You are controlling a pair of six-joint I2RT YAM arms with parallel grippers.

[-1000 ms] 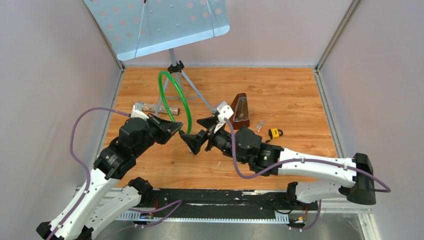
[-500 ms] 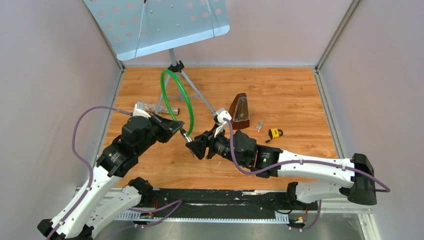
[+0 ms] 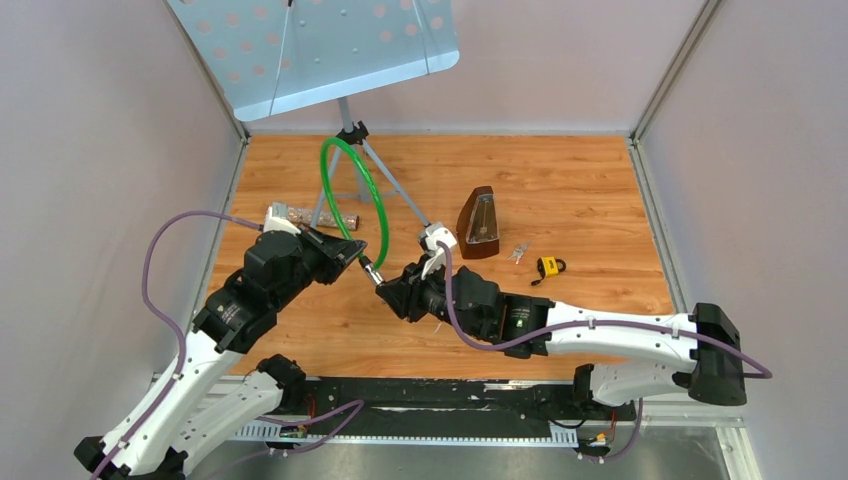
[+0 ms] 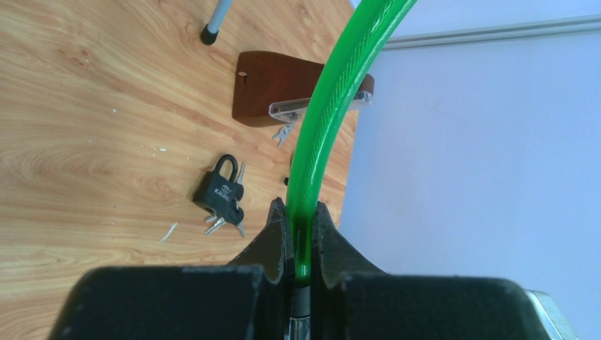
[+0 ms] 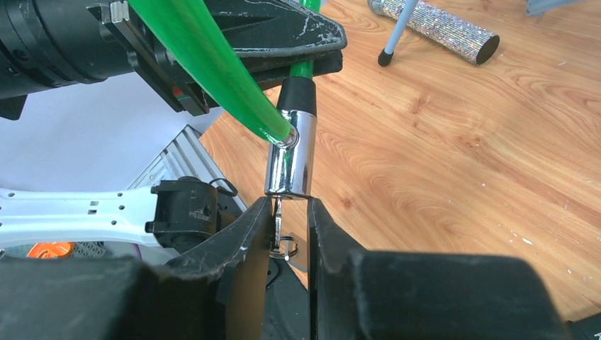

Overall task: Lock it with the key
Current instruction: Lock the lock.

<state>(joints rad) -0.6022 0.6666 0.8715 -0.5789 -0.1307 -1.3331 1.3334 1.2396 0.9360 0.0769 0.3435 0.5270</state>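
R end effector [image 5: 287,207] nearer, key [image 5: 278,214] right under cable lock [image 5: 289,159] barrel

The black padlock [image 4: 221,190] carries white brand lettering, too small to read.

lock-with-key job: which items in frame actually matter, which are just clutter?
In play:
green cable lock
chrome lock cylinder
key
left gripper, clamping the cable
right gripper, on the key

Lying about:
metronome
padlock
loose keys
glitter tube
music stand
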